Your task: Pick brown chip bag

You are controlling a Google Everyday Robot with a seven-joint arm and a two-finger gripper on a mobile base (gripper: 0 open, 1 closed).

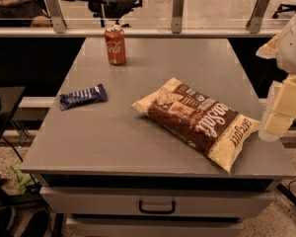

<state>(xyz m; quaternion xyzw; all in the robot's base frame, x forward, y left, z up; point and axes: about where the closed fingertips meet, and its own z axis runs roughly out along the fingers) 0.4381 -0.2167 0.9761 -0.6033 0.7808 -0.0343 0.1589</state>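
The brown chip bag (200, 120) lies flat on the right half of the grey table (113, 137), running diagonally from the middle toward the front right corner. It has a dark brown middle with white script lettering and pale yellow ends. My gripper (278, 115) hangs at the right edge of the view, just beyond the bag's near right end and a little above the table edge. It holds nothing that I can see.
A red soda can (115, 45) stands upright at the back of the table. A small dark-blue snack bar wrapper (83, 97) lies at the left. A drawer with a handle (157, 207) sits under the tabletop. A glass railing (177, 9) runs behind the table.
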